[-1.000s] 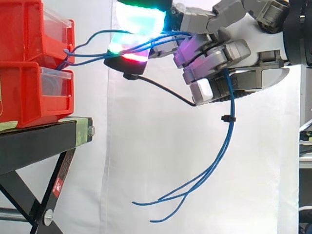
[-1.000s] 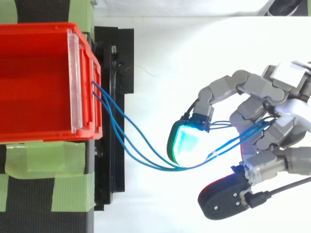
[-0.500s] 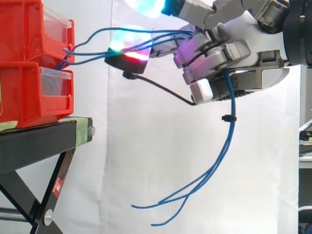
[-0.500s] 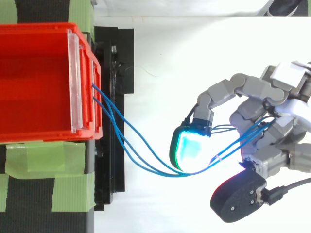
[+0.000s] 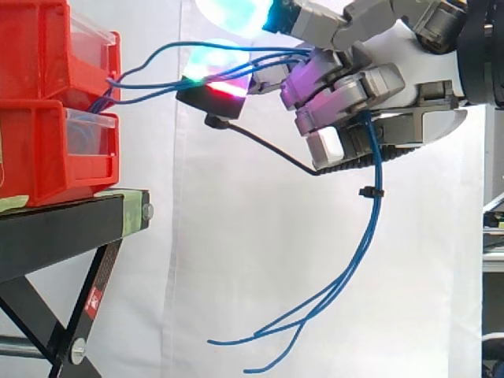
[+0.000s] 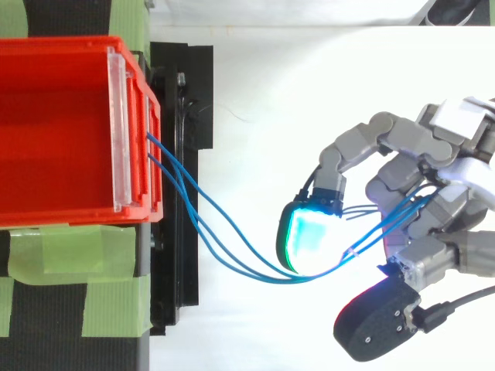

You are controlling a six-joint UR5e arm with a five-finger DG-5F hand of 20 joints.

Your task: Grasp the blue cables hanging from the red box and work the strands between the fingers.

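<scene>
Could yank the blue cables [image 6: 267, 272] — held tight in the curled hand [image 5: 370, 87] — right out of the red box [image 5: 35, 47] by pulling too hard.

side: level, close, from beside | top: straight down, close | shared: red bins [image 5: 39, 157], hand [image 5: 354, 90]

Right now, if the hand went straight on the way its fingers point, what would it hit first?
Probably the front of the upper red bin: the hand, holding the blue cables, points at it with only air between. Seen from above, it might just slip past the bin's corner.
</scene>
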